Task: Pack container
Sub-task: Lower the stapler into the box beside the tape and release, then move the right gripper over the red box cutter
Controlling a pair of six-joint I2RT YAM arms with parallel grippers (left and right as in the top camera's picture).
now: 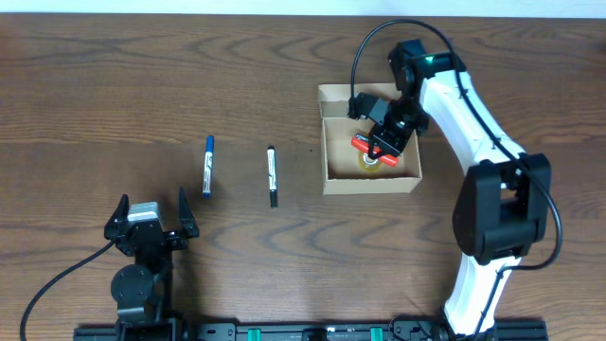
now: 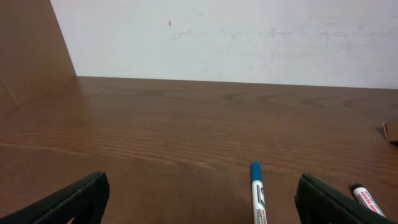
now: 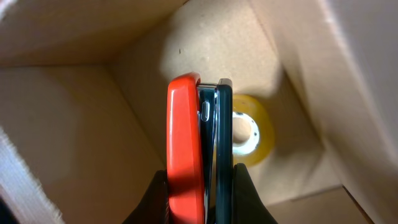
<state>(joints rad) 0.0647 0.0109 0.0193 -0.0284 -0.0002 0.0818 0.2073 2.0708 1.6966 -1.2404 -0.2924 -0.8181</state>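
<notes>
Two markers left of centre on bench (image 1: 114, 85): blue marker (image 1: 207, 166), black marker (image 1: 272, 176). Container (image 1: 371, 186) sits right of centre; right fingers (image 3: 247, 200) clamped on red stapler (image 3: 186, 155) inside, above tape roll (image 3: 264, 127). Left fingers (image 2: 326, 202) apart.

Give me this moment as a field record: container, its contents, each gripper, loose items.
container: cardboard, open on top, right of centre on the table
inside: yellow tape roll on the floor of the container
right gripper: shut on a red-and-black stapler, held over the tape roll within the container walls
left gripper: open, empty
loose items: blue marker and black marker, lying apart, left of the container
</notes>
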